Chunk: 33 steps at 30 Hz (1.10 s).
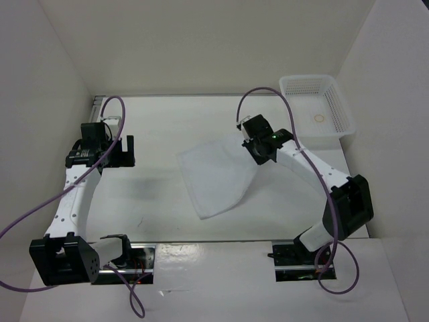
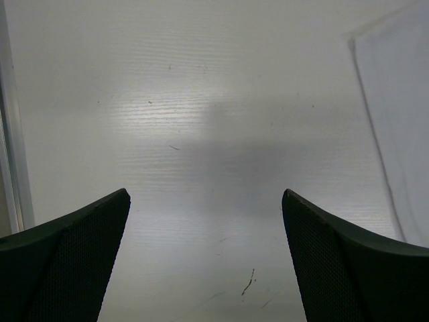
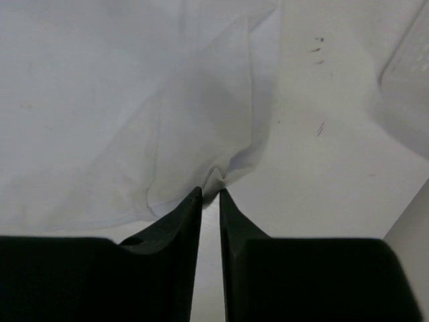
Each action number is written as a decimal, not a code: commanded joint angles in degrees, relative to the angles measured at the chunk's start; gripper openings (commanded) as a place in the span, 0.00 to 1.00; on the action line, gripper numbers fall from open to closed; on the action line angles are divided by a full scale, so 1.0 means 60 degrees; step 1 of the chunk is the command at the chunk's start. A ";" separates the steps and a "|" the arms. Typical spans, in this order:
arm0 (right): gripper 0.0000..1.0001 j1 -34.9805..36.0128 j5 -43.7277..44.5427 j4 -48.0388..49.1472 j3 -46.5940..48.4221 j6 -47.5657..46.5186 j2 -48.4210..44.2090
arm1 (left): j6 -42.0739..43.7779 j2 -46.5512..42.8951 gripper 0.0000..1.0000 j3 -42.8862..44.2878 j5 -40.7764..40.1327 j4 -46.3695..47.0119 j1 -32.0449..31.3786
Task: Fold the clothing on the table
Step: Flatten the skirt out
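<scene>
The clothing (image 1: 216, 178) is showing as thin, matt, creased cloth. The table (image 1: 161, 201) is gleaming softly, smooth and faintly scuffed. The basket (image 1: 338, 111) is looking like white plastic mesh.

We take this for a robotics lab, a test cell rather than a home or a shop. Two black-and-white robot arms, the left arm (image 1: 74, 194) and the right arm (image 1: 315, 168), stand bolted on metal base plates (image 1: 142, 255) at the near edge of a smooth white table (image 1: 154, 201). Plain white panels (image 1: 201, 40) wall the table in on three sides, and purple cables (image 1: 268, 88) loop loose from both arms
</scene>
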 commanded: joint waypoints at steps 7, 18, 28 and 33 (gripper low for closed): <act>0.68 0.0006 0.0653 -0.1075 -0.1359 -0.0025 0.0155 | 0.0297 0.0158 1.00 -0.0045 0.0293 0.0086 -0.0057; 0.90 0.0006 -0.1158 -0.0317 0.1629 -0.0274 0.1107 | 0.0209 0.0159 1.00 -0.0045 -0.0087 0.0173 -0.0263; 0.98 -0.0770 -0.3898 0.0359 0.3752 0.1059 0.5266 | 0.0121 0.0159 1.00 -0.0045 -0.0396 0.0261 -0.0175; 0.98 -0.0975 -0.3898 0.0608 0.4250 0.1265 0.5913 | 0.0121 0.0246 1.00 -0.0045 -0.0484 0.0261 -0.0073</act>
